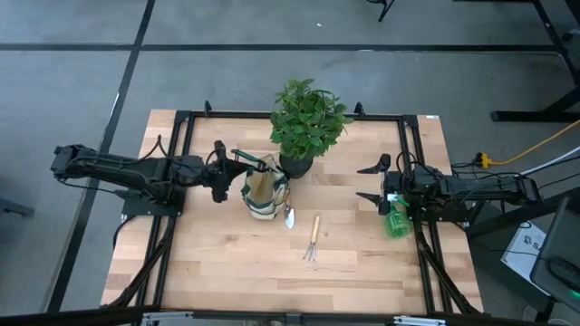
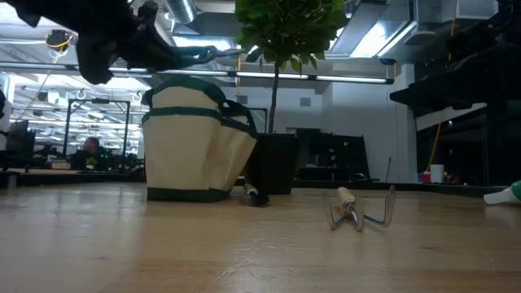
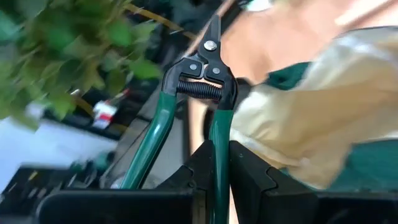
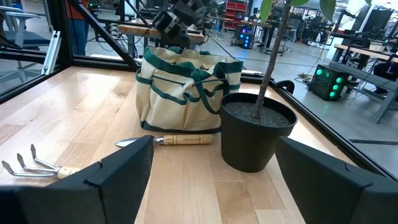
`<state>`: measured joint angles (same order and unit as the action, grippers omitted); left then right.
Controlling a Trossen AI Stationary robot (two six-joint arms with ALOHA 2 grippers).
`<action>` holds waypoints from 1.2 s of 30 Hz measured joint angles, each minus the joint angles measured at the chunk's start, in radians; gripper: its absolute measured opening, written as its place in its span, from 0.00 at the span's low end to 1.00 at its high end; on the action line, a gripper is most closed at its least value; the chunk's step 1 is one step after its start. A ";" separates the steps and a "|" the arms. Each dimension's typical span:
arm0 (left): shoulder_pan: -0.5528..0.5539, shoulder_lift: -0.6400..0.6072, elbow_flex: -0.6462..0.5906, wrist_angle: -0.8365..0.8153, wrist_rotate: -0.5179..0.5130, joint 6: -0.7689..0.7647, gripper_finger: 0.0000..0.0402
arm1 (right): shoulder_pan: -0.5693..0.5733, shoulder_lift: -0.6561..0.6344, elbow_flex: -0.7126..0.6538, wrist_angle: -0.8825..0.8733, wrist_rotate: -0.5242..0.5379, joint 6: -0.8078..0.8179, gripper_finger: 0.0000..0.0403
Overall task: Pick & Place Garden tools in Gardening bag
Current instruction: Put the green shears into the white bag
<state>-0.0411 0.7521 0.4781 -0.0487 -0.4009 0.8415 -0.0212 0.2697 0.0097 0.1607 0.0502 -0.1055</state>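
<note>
My left gripper (image 1: 220, 175) is shut on green-handled pruning shears (image 1: 249, 158), held in the air just left of and above the beige gardening bag (image 1: 264, 192). The bag stands upright on its base. A wooden-handled trowel (image 1: 289, 216) and a hand fork (image 1: 313, 239) lie flat on the table near the bag. A green spray bottle (image 1: 396, 223) lies beside my right arm. My right gripper (image 1: 376, 181) is open and empty at the table's right, facing the plant pot (image 4: 255, 132) and the bag (image 4: 180, 93). My left gripper pinches one green handle of the shears (image 3: 218, 163) between its two fingers; the other handle (image 3: 149, 146) runs free beside them. The fingers come level from the table's left, along the handle. The shears are lifted clear, their blades (image 3: 213, 32) pointing past the fingertips over the bag.
A leafy plant (image 1: 308, 116) in a black pot (image 1: 295, 166) stands right behind the bag. A black frame (image 1: 186, 127) runs around the work area. Bare wooden table (image 1: 236, 267) lies toward the near edge.
</note>
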 joint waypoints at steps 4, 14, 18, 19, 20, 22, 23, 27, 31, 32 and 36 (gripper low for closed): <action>0.049 -0.030 0.080 -0.154 0.219 0.019 0.08 | 0.000 0.000 0.000 0.000 0.000 0.000 0.85; 0.253 -0.054 0.121 -0.240 0.852 0.023 0.07 | 0.000 0.000 0.000 0.000 0.000 0.000 0.85; 0.289 0.003 0.116 -0.249 0.842 0.106 0.07 | 0.000 0.000 0.000 0.000 0.000 0.000 0.85; 0.297 0.012 0.116 -0.248 0.795 0.128 0.07 | 0.000 0.000 0.000 0.000 0.000 0.000 0.85; 0.306 0.019 0.116 -0.248 0.748 0.151 0.07 | 0.000 0.000 0.000 0.000 0.000 0.000 0.85; 0.328 0.026 0.116 -0.253 0.704 0.189 0.07 | 0.000 0.000 0.000 0.000 0.000 0.000 0.85; 0.339 0.027 0.116 -0.252 0.700 0.202 0.07 | 0.000 0.000 0.000 0.000 0.000 0.000 0.85; 0.382 0.024 0.116 -0.278 0.701 0.245 0.07 | 0.000 0.000 0.000 0.000 0.000 0.000 0.85; 0.432 0.029 0.130 -0.350 0.711 0.285 0.07 | 0.000 0.000 0.000 0.000 0.000 0.000 0.85; 0.441 0.032 0.141 -0.358 0.723 0.288 0.07 | 0.000 0.000 0.000 0.000 0.000 0.000 0.85; 0.468 0.034 0.192 -0.408 0.730 0.320 0.07 | 0.000 0.000 0.000 0.000 0.000 0.000 0.85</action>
<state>0.4273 0.7863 0.6698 -0.4564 0.3288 1.1616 -0.0212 0.2699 0.0097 0.1608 0.0502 -0.1055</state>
